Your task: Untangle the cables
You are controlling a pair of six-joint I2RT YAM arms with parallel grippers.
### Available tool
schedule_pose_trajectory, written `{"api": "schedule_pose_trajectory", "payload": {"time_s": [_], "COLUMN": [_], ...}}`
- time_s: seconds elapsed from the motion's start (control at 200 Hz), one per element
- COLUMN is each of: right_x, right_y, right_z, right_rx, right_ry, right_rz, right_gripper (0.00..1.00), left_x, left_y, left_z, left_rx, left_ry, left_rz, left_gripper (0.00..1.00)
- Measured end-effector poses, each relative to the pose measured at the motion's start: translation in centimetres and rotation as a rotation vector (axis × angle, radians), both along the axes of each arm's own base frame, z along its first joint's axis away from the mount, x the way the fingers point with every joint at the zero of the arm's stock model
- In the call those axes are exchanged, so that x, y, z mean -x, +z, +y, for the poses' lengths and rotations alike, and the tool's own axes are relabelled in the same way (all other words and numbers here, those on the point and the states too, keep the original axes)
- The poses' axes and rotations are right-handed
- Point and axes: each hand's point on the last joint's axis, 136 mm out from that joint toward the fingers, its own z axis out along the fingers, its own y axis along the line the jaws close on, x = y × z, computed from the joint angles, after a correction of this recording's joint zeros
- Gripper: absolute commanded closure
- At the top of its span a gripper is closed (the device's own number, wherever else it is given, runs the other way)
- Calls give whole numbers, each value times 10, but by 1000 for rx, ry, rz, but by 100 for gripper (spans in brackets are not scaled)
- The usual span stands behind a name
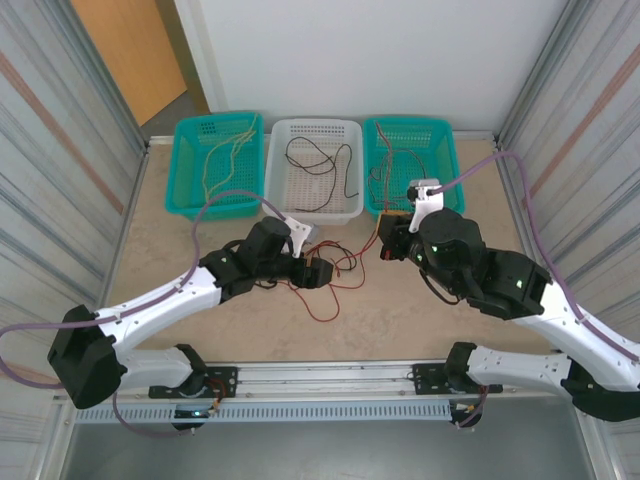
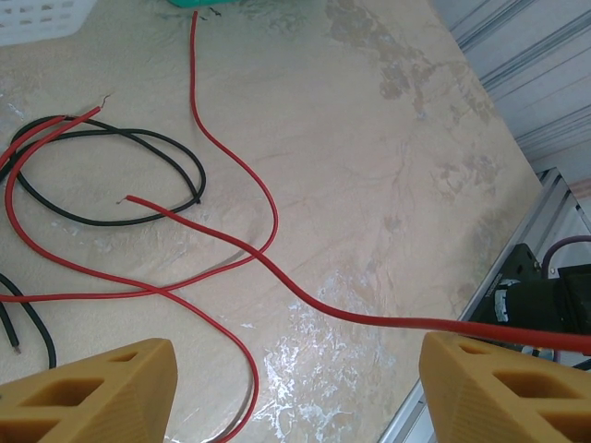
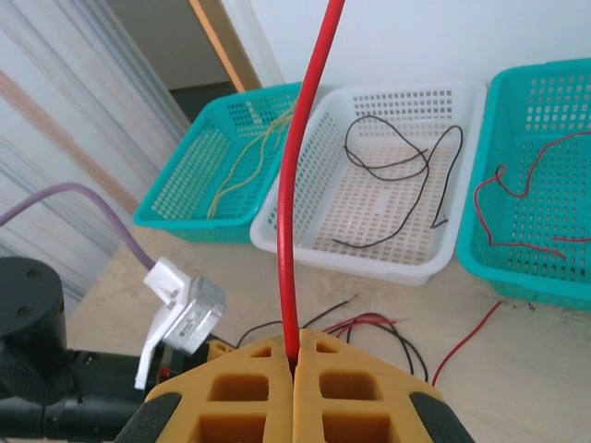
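A red cable [image 3: 294, 185] is rising straight out of the right gripper [image 3: 294, 365], whose fingers are pinching it tight. A tangle of red and black cables [image 1: 330, 272] is lying on the bench [image 1: 420, 320] between the arms. Behind it, yellow cables [image 1: 225, 160] are sitting in the left teal basket [image 1: 185, 160], black cables [image 1: 325, 165] in the white basket [image 1: 275, 170], and red cables [image 1: 385, 175] in the right teal basket [image 1: 452, 160]. The left gripper [image 2: 295, 355] is hovering spread wide over the tangle, with a red strand [image 2: 369, 318] running just beside one finger.

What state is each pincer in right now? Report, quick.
Left pincer: open.
Right pincer: closed on a red cable.
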Motion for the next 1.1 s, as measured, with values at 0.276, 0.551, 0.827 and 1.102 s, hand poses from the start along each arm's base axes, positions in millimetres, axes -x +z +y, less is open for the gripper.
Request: {"api": "schedule_pose_trajectory", "payload": {"time_s": [0.276, 0.551, 0.827, 1.102], "right_x": [-32, -71, -122, -198], "right_y": [34, 77, 98, 83], "right_z": [-21, -57, -111, -155], "right_rx": [-53, -87, -95, -70], "right_ry": [-93, -228, -404, -532], "right_rz": [-34, -90, -117, -55], "right_gripper": [100, 100, 100, 100], "left_x": [1, 3, 7, 9], "left_y": [7, 20, 26, 29], "left_z": [0, 11, 28, 38], "left_rx": [10, 11, 13, -7], "left_ry": [-3, 14, 56, 82], "left_rz": [-16, -59, -101, -110], "left_gripper": [29, 11, 10, 12]}}
